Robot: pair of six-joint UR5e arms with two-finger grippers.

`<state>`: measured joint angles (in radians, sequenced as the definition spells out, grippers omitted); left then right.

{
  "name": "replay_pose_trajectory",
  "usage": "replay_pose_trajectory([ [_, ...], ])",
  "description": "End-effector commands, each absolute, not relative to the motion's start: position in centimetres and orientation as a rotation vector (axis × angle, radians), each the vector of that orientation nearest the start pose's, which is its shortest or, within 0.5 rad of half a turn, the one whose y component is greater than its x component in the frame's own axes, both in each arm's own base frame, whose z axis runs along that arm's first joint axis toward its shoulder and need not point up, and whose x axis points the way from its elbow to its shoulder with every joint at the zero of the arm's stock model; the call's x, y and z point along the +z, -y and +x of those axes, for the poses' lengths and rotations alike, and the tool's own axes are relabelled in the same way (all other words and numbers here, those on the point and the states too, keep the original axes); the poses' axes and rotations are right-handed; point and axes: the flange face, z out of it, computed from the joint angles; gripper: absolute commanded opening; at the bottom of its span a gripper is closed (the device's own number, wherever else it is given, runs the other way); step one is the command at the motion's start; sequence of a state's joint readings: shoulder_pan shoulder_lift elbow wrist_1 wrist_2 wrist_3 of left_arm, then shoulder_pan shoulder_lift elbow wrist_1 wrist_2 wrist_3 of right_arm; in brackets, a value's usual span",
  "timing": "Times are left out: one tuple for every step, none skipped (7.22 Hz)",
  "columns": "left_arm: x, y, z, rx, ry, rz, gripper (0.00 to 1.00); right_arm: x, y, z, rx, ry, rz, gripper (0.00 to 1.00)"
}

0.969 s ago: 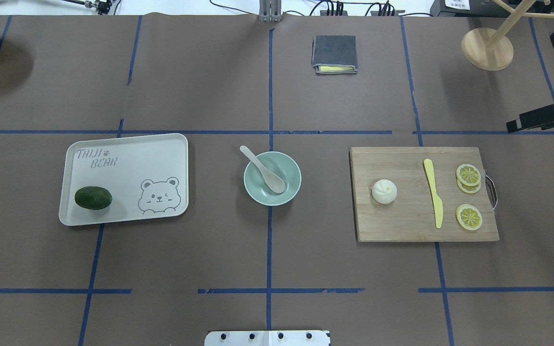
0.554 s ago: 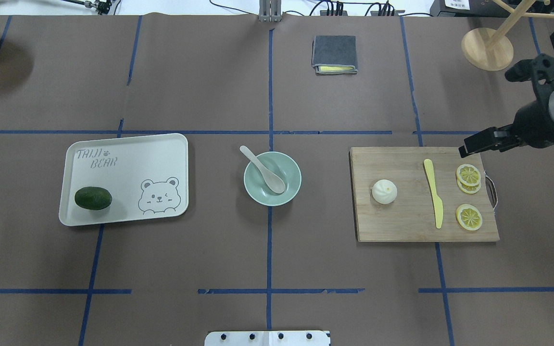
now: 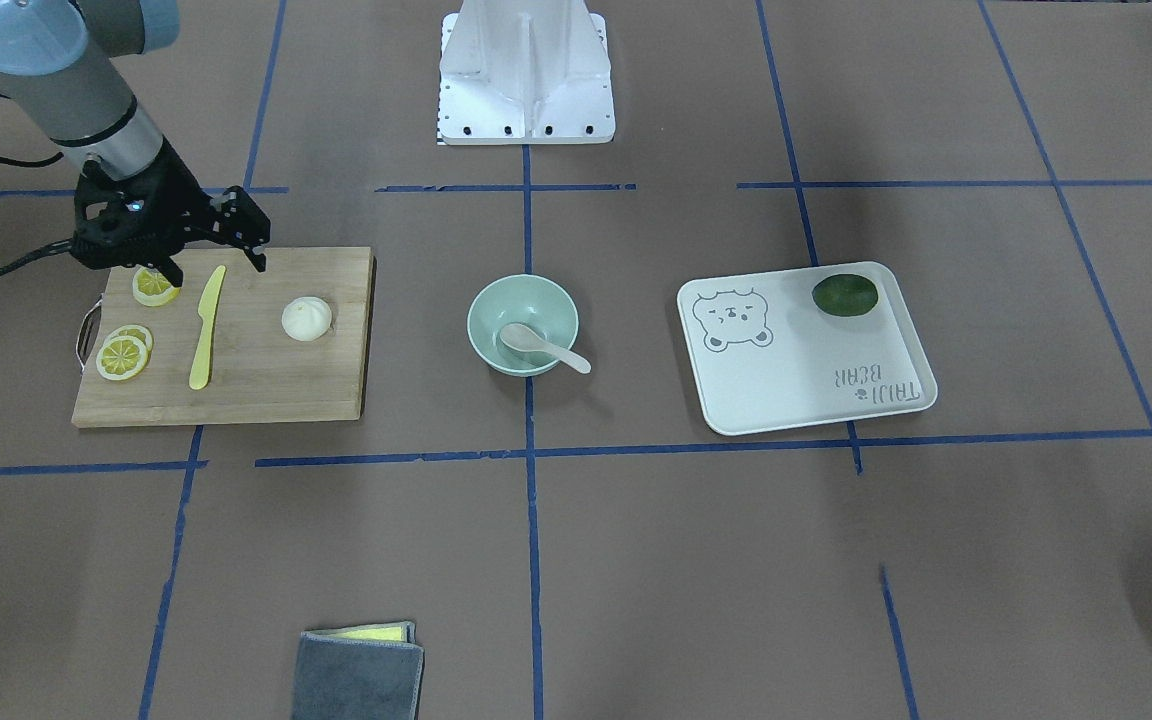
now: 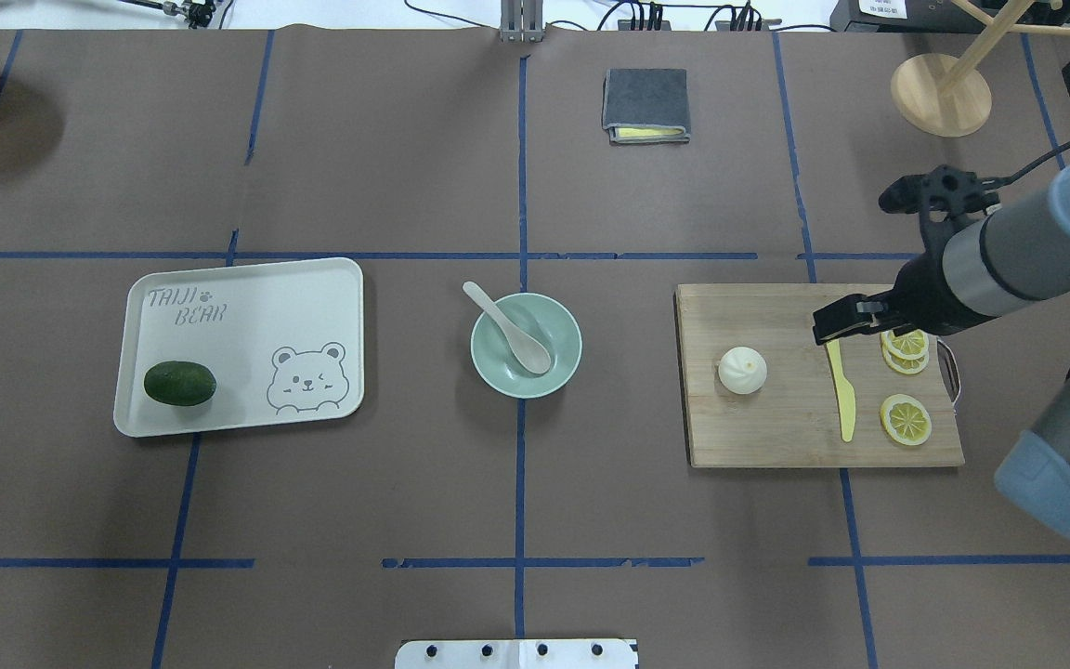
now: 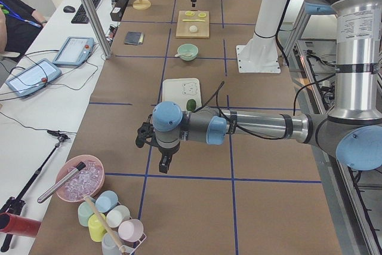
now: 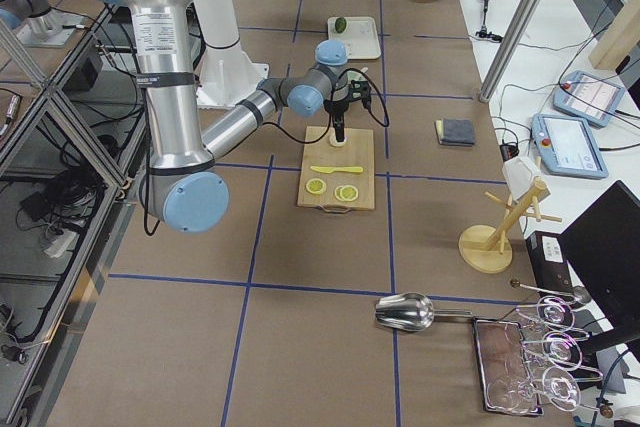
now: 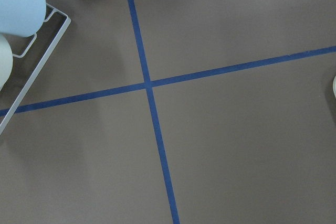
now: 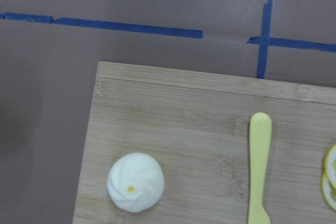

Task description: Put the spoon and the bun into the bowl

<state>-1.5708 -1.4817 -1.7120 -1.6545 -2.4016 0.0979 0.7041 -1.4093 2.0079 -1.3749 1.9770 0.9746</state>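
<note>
"TAIJI BEAR" printed on the tray (image 4: 247, 279); nothing else legible

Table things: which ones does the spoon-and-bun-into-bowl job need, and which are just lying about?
Needed: spoon, bun, bowl.

Lying about: knife, lemon slices, green fruit, tray, board, cloth, wooden stand.

Yellow knife (image 4: 840, 390), lemon slices (image 4: 906, 420) on cutting board (image 4: 776, 427); green fruit (image 4: 180, 383) on tray (image 4: 247, 297).

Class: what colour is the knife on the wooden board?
The knife is pale yellow, shown best in the right wrist-mounted view.
</note>
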Motion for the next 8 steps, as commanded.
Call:
replay_pose_trajectory([
  [61.8, 46.2, -5.9, 0.152, -0.822, 0.172, 1.0, 34.0, 40.9, -40.3, -0.067, 0.83, 0.203, 1.0],
  [61.7, 46.2, -5.9, 0.153, -0.822, 0.174, 1.0, 34.7, 41.2, -41.6, -0.07, 0.808, 0.202, 1.0],
  [61.6, 46.3, -5.9, 0.156, -0.823, 0.178, 1.0, 35.0, 41.2, -41.7, -0.074, 0.804, 0.198, 0.97],
  [61.5, 46.3, -5.9, 0.156, -0.823, 0.179, 1.0, 35.6, 41.1, -41.6, -0.081, 0.793, 0.196, 0.96],
  [61.4, 46.3, -5.9, 0.157, -0.823, 0.181, 1.0, 36.2, 41.2, -41.6, -0.079, 0.784, 0.191, 0.96],
  [61.3, 46.4, -5.9, 0.158, -0.823, 0.182, 1.0, 36.8, 41.4, -42.2, -0.078, 0.772, 0.182, 0.96],
  [61.3, 46.4, -5.9, 0.157, -0.821, 0.183, 1.0, 37.5, 41.6, -42.8, -0.079, 0.76, 0.172, 0.95],
  [61.2, 46.5, -5.9, 0.157, -0.821, 0.184, 1.0, 37.5, 41.6, -42.8, -0.08, 0.76, 0.175, 0.79],
])
